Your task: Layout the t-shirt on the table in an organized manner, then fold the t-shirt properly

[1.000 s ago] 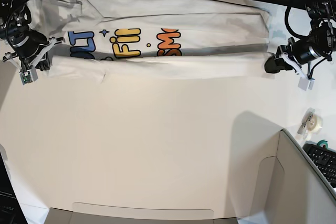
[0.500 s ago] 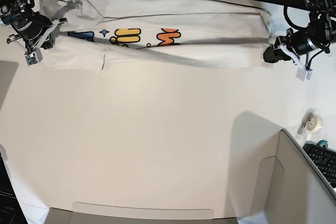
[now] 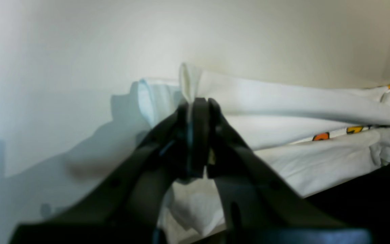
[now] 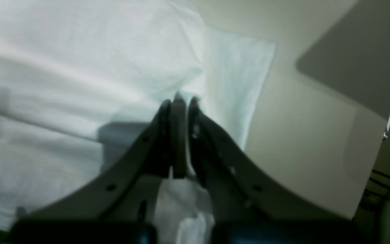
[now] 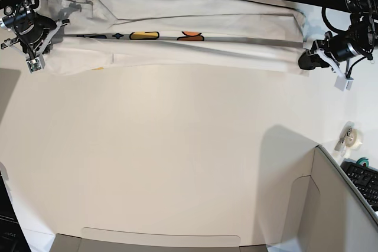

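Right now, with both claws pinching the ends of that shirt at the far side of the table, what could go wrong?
The left gripper and right gripper each pinch only a thin edge of the t-shirt, so cloth might slip out mid-fold. The folded flap shows ripples, so uneven pulling could set creases. The shirt lies close to the table back edge, so a further push might drag it over.

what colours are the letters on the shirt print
Yellow, orange and blue on the white t-shirt, only a thin strip showing; clearest in the base view.
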Controlling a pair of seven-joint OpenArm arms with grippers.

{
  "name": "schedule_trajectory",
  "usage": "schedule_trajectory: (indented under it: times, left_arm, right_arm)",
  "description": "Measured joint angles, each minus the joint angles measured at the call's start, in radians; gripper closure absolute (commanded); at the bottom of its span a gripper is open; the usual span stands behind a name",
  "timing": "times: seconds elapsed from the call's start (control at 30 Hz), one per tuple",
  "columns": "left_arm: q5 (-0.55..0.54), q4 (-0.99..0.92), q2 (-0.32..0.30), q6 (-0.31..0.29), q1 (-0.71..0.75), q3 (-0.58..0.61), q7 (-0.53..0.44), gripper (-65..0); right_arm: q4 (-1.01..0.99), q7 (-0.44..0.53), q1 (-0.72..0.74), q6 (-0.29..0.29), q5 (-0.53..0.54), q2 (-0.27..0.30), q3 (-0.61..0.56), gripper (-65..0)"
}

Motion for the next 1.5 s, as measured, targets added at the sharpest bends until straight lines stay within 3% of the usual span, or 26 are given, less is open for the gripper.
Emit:
schedule_trajectory:
  times: [0.27,0.37,0.57,0.7,0.8,0.93,1.07,1.5]
  left_arm:
    - [0.003,0.0,0.0,0.0,0.033,0.005,0.0,-0.2]
    - [0.002,0.001,-0.001,0.0,0.033,0.005,0.0,-5.0]
    - [0.003,0.0,-0.003,0.001,0.033,0.006,0.0,-20.9]
    - [0.004,0.0,-0.003,0.005,0.033,0.006,0.0,-24.4]
    - [0.004,0.0,-0.003,0.005,0.034,0.006,0.003,-24.4]
    - [0.004,0.0,-0.003,0.005,0.033,0.003,0.003,-24.4]
    - [0.003,0.0,-0.003,0.007,0.035,0.003,0.003,-24.4]
    - [0.004,0.0,-0.003,0.007,0.04,0.005,0.001,-24.4]
  right_arm:
    - [-0.001,0.0,-0.012,0.0,-0.004,-0.042,0.0,0.0]
    - [-0.001,0.0,-0.012,0.0,-0.005,-0.043,0.0,-0.6]
    - [-0.001,-0.061,-0.009,-0.003,-0.008,-0.05,0.0,-20.8]
    - [-0.001,-0.071,-0.012,-0.003,-0.011,-0.066,0.0,-28.1]
    - [-0.001,-0.071,-0.011,-0.003,-0.003,-0.069,0.011,-28.5]
    - [0.002,-0.065,-0.005,0.0,0.01,-0.108,0.129,-28.5]
    - [-0.001,-0.078,0.032,0.0,0.09,-0.127,0.187,-28.5]
    - [-0.051,-0.075,0.139,0.0,0.247,-0.23,0.192,-28.5]
